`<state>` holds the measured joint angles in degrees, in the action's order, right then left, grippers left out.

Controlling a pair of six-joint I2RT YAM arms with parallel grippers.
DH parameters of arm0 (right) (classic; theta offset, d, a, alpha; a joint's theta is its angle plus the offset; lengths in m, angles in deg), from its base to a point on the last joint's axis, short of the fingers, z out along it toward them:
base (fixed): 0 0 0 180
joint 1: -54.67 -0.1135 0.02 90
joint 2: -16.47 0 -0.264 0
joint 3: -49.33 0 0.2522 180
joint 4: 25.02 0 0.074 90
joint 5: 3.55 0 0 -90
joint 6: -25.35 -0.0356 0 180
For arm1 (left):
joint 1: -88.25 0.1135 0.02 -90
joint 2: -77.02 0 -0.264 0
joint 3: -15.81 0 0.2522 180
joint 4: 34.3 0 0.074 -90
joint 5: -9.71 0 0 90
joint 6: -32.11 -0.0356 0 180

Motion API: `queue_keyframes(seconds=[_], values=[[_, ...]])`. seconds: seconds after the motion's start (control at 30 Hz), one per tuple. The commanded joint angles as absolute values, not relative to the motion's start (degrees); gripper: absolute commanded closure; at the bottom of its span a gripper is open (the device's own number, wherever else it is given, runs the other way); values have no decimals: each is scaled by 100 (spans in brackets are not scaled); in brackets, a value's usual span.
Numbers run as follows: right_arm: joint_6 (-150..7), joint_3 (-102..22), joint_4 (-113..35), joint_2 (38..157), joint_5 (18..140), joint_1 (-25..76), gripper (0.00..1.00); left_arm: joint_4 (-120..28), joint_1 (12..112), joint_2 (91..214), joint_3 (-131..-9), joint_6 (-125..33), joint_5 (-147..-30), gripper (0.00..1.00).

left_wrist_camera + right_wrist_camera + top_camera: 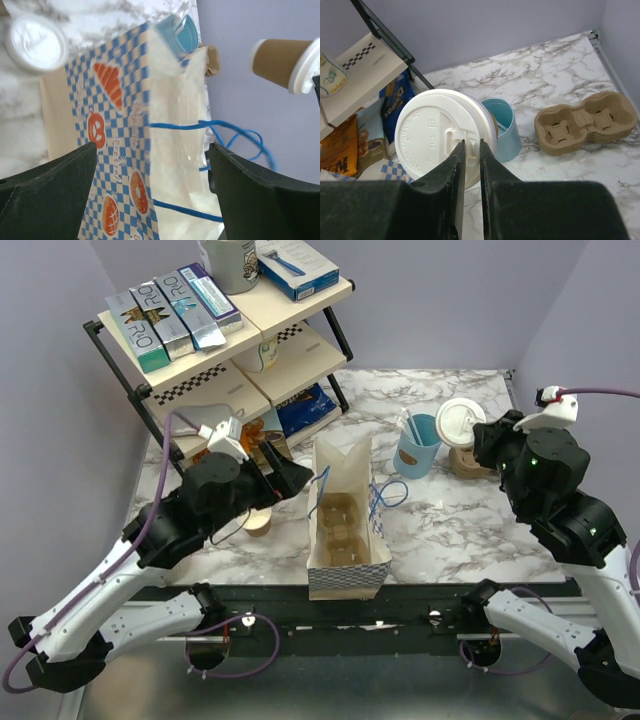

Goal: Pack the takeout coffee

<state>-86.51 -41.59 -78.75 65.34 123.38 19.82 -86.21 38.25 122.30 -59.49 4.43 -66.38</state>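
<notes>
Closest to the right wrist lens: right gripper, drawn nearly together, its black fingers clamped on the rim of the white lid of the takeout coffee. Grips by the lid edge only, with the tan paper body hidden behind the lid in that view. Seen from above, holds the cup tilted near the far right corner of the table, just beside the light-blue cup and over the near end of a moulded brown cup carrier. The cup's base touches nothing. Behind the grip, right arm bent up from the near right edge, wrist turned toward the far side.

On the other side, left gripper spread wide and released, grasping nothing. Frames the blue-checked paper bag between the two dark fingers, without visible contact. Stands upright and open-mouthed near the middle of the near edge, that bag, with a second carrier lying inside. Left arm stretched low from the near left edge, wrist aimed at the bag's left wall. Farther off, at the far left corner, a three-tier shelf stacked with boxes.
</notes>
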Motion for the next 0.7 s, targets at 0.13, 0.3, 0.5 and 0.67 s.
queue_keyframes(seconds=[0.13,0.3,0.5,0.67], values=[[-8196,-4212,-7895,6385,11800,1995,99,-8462,3806,13491,-8335,-4035,-7569,1],[-8257,-4186,-7965,6236,11748,2004,99,-9481,3806,15169,-9997,-5505,-8379,1],[-8345,-4116,-8080,6165,11669,2004,99,-9973,3832,15865,-10349,-7581,-9522,1],[-8433,-4010,-8071,6121,11537,1995,99,-10762,3973,16621,-11061,-7723,-9480,1]])
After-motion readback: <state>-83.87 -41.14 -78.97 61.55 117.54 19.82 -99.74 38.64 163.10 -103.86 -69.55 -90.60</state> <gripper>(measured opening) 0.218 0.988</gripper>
